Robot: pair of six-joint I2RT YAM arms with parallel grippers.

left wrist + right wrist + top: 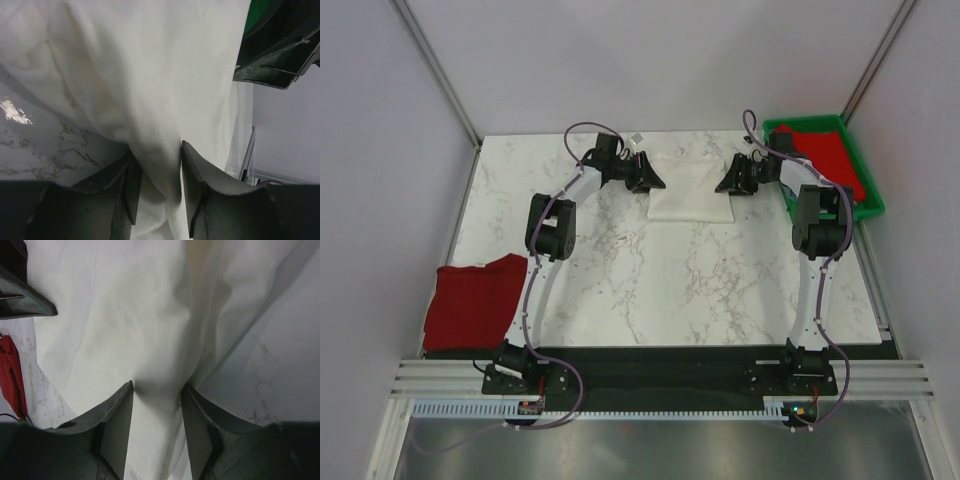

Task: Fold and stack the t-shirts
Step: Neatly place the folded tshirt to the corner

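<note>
A white t-shirt lies partly folded on the far middle of the marble table. My left gripper is at its left edge and my right gripper is at its right edge. In the left wrist view the left gripper is closing on a bunched fold of the white t-shirt. In the right wrist view the right gripper is part open around a fold of the white t-shirt. A folded red t-shirt lies at the table's left edge.
A green plastic tray stands at the far right with a red t-shirt in it. The right arm's elbow stands just in front of the tray. Grey walls enclose the table on three sides.
</note>
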